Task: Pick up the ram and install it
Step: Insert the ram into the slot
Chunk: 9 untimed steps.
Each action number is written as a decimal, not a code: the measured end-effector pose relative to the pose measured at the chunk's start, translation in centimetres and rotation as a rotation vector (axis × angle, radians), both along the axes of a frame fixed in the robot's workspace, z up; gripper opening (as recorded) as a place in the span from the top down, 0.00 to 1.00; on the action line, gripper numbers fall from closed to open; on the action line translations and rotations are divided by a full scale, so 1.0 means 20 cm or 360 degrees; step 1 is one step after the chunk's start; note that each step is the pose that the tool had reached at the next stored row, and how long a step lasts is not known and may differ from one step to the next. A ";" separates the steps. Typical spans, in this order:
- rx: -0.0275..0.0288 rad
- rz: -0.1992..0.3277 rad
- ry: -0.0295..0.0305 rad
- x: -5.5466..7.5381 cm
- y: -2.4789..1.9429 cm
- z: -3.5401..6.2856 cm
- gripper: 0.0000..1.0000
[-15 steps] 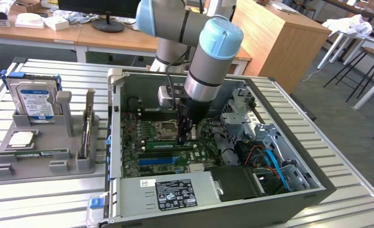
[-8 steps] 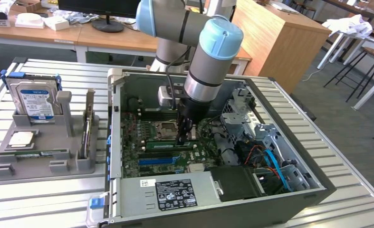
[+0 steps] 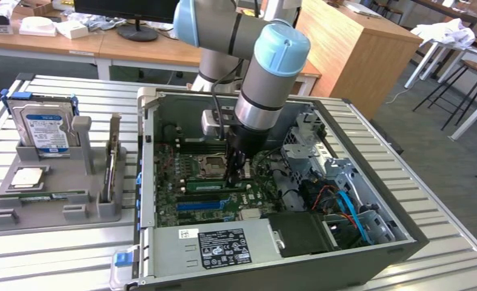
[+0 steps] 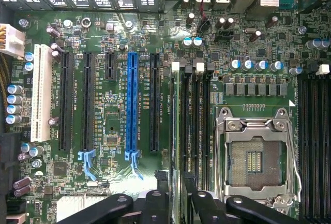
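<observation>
a slatted metal counter [image 3: 52, 267] is seen carrying an open computer case [image 3: 400, 239], into which the robot arm [image 3: 262, 79] is lowered from above. beside the case, towards the exterior view's left, a grey holder [image 3: 52, 209] is set on the counter, with a hard drive [image 3: 46, 128] stood upright in it. inside the case the motherboard [image 4: 111, 115] is laid flat, and on it a long blue slot [image 4: 132, 105] and an open processor socket [image 4: 253, 157] are seen. the ram [image 4: 176, 131] is found edge-on in a memory slot between those two, near the socket, upright and lined up along the slot; whether it is pressed fully home cannot be told. the gripper [image 4: 176, 195] is held directly over one end of the ram, and its fingers [image 4: 155, 200] are parted, one on either side of the stick, so the ram is released rather than clenched.
</observation>
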<state>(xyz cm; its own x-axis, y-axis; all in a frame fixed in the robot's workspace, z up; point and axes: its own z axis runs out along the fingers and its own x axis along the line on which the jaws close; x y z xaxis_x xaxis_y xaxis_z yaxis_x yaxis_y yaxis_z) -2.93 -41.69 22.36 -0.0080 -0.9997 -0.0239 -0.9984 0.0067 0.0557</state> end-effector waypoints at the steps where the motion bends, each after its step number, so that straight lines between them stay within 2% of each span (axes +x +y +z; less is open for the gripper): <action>1: 0.00000 0.0000 0.00000 0.00 0.000 0.000 0.75; 6: -0.00001 0.0000 0.00001 0.00 0.000 0.007 0.75; 9: 0.00000 0.0000 -0.00001 0.00 0.000 0.029 0.75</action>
<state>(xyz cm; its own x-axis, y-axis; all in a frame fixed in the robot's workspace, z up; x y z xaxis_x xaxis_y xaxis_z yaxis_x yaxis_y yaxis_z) -2.93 -41.69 22.93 -0.0080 -0.9997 -0.0239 -0.9984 0.0067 0.0556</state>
